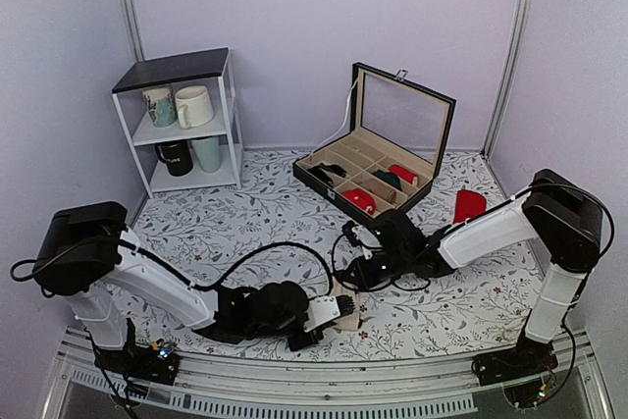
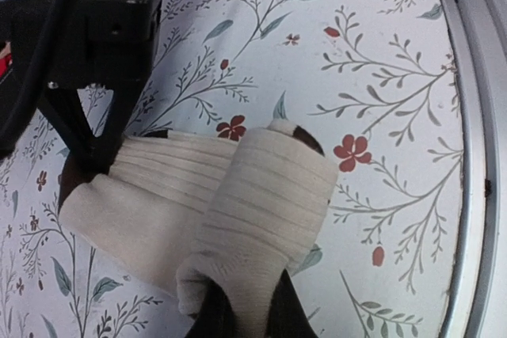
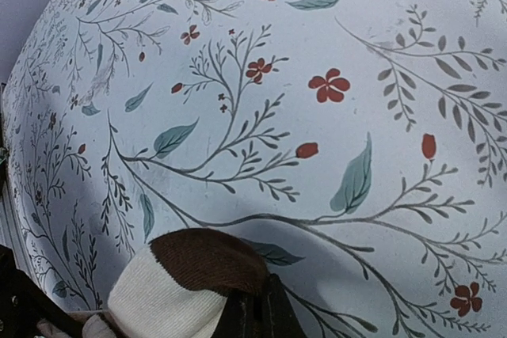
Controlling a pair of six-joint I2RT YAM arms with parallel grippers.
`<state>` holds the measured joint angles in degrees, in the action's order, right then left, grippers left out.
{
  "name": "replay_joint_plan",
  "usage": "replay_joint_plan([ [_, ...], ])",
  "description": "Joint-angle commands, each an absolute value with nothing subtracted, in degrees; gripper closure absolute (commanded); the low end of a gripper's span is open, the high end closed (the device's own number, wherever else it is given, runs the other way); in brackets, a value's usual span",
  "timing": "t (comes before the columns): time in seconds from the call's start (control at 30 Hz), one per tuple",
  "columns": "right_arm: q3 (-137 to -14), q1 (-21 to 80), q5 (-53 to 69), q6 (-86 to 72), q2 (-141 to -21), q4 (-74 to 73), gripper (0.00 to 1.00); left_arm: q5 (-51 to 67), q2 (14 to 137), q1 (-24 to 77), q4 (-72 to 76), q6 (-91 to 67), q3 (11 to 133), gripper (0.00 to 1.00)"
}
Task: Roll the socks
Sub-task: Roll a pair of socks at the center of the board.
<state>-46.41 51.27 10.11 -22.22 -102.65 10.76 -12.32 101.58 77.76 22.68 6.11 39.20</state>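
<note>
The socks (image 2: 214, 195) lie on the floral cloth near the front edge, a cream ribbed pair with dark brown ends, one part folded over the other. In the top view they are a small pale bundle (image 1: 350, 309) between both grippers. My left gripper (image 2: 252, 306) is shut on the near cream end, with fabric pinched between its dark fingers. My right gripper (image 3: 260, 310) is shut at the far end, against the dark brown toe (image 3: 206, 259). Its black fingers (image 2: 91, 136) come down on the sock in the left wrist view.
A white rack with mugs (image 1: 186, 120) stands at the back left. An open black box (image 1: 378, 169) holds red and dark green bundles. A red sock (image 1: 469, 205) lies at the right. The table's metal front rail (image 2: 467, 156) runs close beside the socks.
</note>
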Motion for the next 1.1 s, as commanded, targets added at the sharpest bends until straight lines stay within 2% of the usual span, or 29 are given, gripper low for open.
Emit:
replay_joint_plan([
  [0.0, -48.94, 50.12, 12.07, -18.67, -105.5, 11.73, 0.97, -9.15, 103.55, 77.87, 15.68, 7.42, 40.0, 1.0],
  [0.17, -47.71, 50.13, 12.51, -17.82, -103.99, 11.38, 0.86, -4.54, 108.66, 76.21, 7.1, 2.93, 45.35, 1.0],
  [0.27, -46.92, 50.2, 12.37, -17.16, -102.04, 10.99, 0.76, -0.64, 109.4, 74.77, 6.29, -1.2, 44.78, 1.0],
  [0.5, -43.15, 50.19, 8.1, -15.72, -93.5, 10.28, 0.6, 4.22, 110.09, 72.78, 5.5, -8.22, 41.51, 1.0],
  [0.7, -36.05, 50.54, 9.58, -12.58, -82.32, 12.81, 0.56, 6.92, 112.05, 72.53, 6.49, -11.41, 40.01, 1.0],
  [0.87, -28.87, 55.71, 11.22, -10.03, -76.49, 18.87, 0.52, 8.8, 112.1, 71.66, 7.74, -12.59, 38.94, 1.0],
  [1.07, -22.07, 61.69, 10.65, -6.86, -76.98, 29.27, 0.46, 10.54, 112.08, 70.61, 7.78, -12.83, 38.63, 1.0],
])
